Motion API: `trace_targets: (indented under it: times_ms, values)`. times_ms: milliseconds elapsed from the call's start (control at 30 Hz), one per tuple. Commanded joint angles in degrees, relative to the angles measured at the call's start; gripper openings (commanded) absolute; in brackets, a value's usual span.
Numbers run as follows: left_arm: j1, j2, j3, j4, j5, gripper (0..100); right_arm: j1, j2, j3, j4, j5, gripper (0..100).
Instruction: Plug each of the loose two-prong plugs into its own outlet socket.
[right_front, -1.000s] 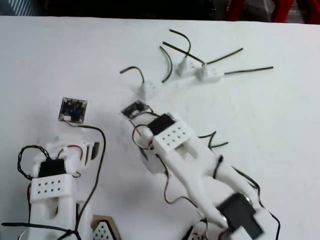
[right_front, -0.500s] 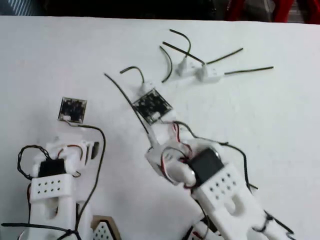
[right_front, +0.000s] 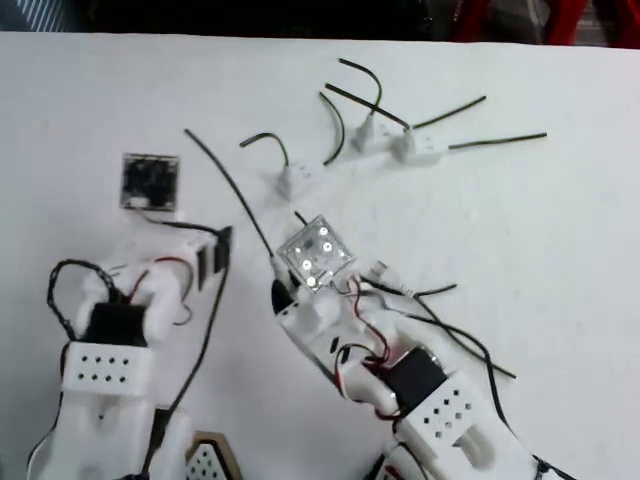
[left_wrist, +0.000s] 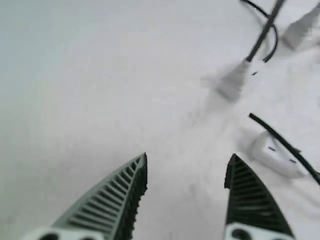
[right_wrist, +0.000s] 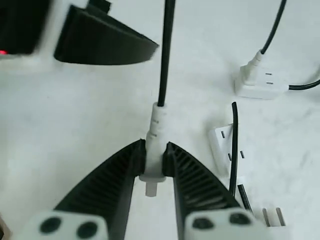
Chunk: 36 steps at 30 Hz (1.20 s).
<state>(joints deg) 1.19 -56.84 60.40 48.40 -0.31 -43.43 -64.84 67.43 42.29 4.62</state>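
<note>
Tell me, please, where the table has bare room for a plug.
Bare: the white table's far-left stretch beyond the left tool, and its right side, between the white plastic sockets with black cords and the right arm. Crowded: the middle, where the right tool grips a white two-prong plug.

White plug (right_wrist: 153, 135) on a black cord (right_wrist: 165, 50), ribbed black right hand (right_wrist: 155, 146), plain white table (right_wrist: 75, 130).
</note>
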Motion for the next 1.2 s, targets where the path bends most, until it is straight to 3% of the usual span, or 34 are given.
trace_targets:
  times_ms: [0, 333, 633, 833, 933, 1167]
  values:
    - [5.3, -1.5, -6.0, 2.7, 0.5, 25, -0.7, -1.5, -0.4, -1.3, -3.2, 1.8]
    - [17.1, -1.5, -8.7, 11.5, 0.2, 26, -0.4, -1.3, -0.3, -1.2, -6.3, 1.8]
    - [17.4, -1.4, -8.7, 11.3, 0.1, 26, 0.5, -1.5, -0.2, -0.7, -6.3, 1.8]
    - [13.2, -0.9, -8.7, 11.2, 0.0, 26, 13.6, -1.5, -0.6, -2.5, -6.4, 1.8]
    - [13.4, -0.9, -8.7, 11.6, -2.3, 33, 21.1, -1.0, -0.4, -6.6, -6.6, 1.8]
    - [13.5, 9.5, -12.5, 11.6, -2.2, 35, 32.6, -0.8, -0.2, -12.0, -15.9, 1.8]
